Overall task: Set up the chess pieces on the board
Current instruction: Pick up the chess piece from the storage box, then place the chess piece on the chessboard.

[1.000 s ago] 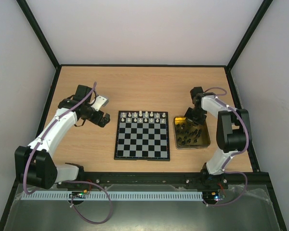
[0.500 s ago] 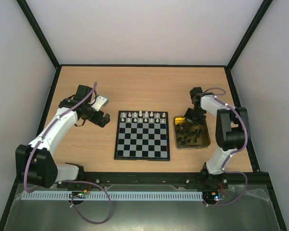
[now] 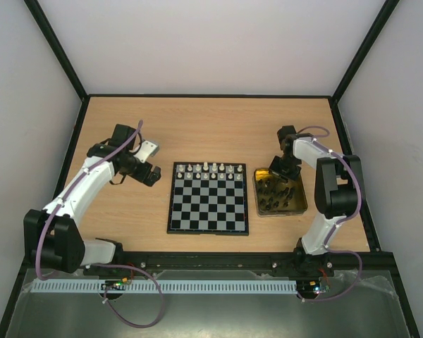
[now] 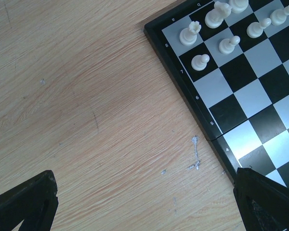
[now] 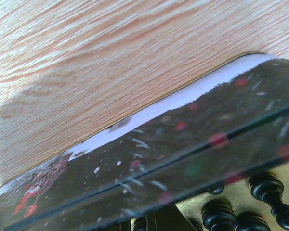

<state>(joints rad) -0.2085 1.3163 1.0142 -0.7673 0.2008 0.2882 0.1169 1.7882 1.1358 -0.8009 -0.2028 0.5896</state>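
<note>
**A:** Where is the right pincer [image 3: 282,176]?

**B:** It is low over the far end of the shiny rectangular gold tray [image 3: 300,208]. Its tips are pressed together. I cannot tell whether they are pinching anything. Its own camera shows mostly the gold tray's dark mirrored wall [image 5: 183,144] and the light wooden table [image 5: 111,43] past it.

**A:** And the tiny black chess pieces [image 3: 271,191]?

**B:** They are standing in the tray, under that pincer and on its near side. A few turned tops [image 5: 267,190] show at the bottom right of its wrist view.

**A:** What about the left pincer [image 3: 149,173]?

**B:** It is spread wide. One black fingertip [image 4: 24,204] sits in each bottom corner of its wrist view, with bare table [image 4: 96,110] between them and nothing held.

**A:** Where is the small square chessboard with black and silvery checks and a thin black rim [image 3: 208,198]?

**B:** It lies flat on the table between the two pincers. It is just to the right of the left pincer and to the left of the right one, with the tray close alongside. From the left pincer's view, the chessboard's corner [image 4: 250,96] lies ahead and to the right.

**A:** And the tiny white chess pieces [image 3: 208,169]?

**B:** They stand upright in the chessboard's two far rows, about level with both pincers. Several of them [image 4: 200,61] fill that corner. The nearer squares in front of them hold no pieces.
</note>
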